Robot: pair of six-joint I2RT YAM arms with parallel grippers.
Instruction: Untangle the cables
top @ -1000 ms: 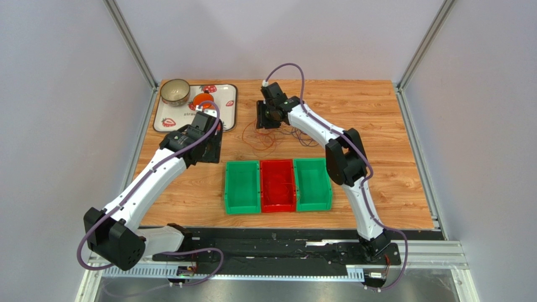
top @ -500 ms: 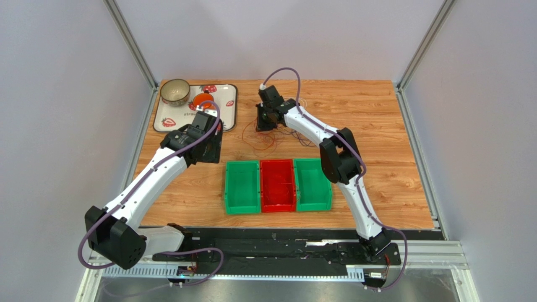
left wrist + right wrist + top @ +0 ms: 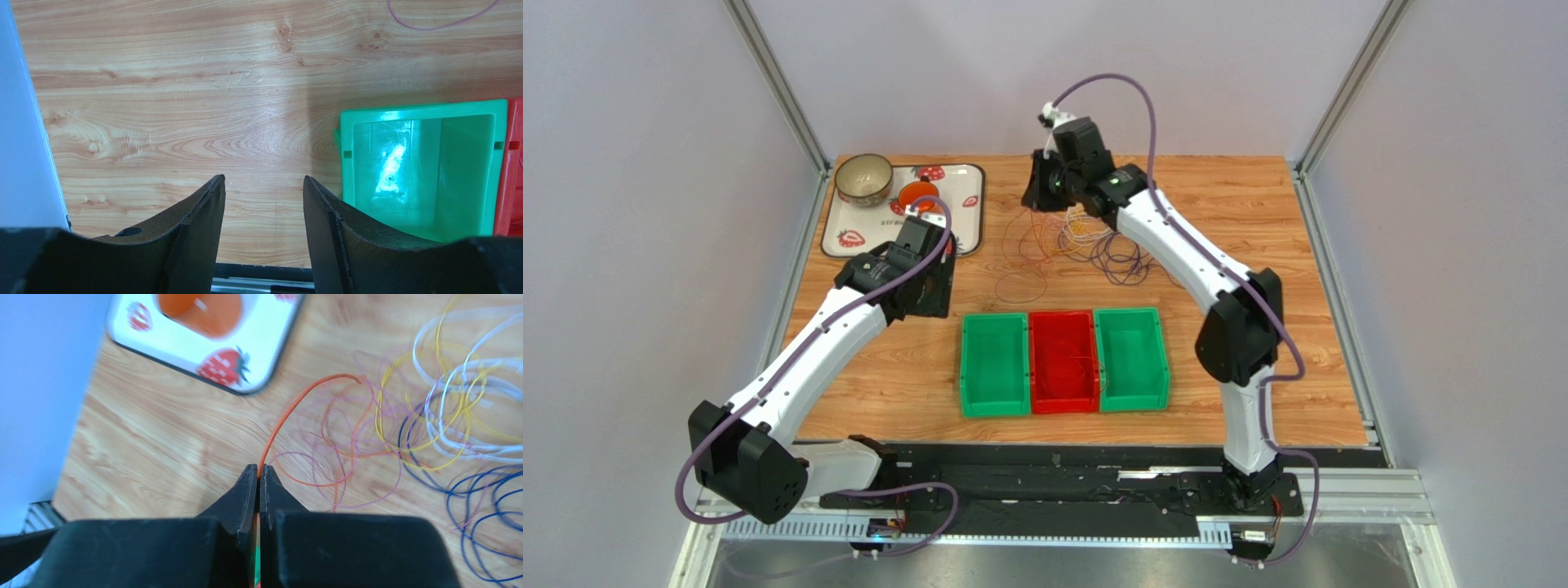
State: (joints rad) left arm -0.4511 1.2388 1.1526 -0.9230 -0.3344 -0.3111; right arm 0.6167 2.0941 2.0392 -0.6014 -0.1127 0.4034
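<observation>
your right fingers are pressed together on one orange cable, which runs from the tips in a curve to the heap. the other cables, yellow, white, pink and blue, lie in loose loops on the desk, just right of the tips. the strawberry tray is near, on the left. your left fingers stand apart, holding nothing, over bare wood beside a green bin.

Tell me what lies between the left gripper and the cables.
Bare table only, per the top external view; the left gripper stands apart from the cables.
</observation>
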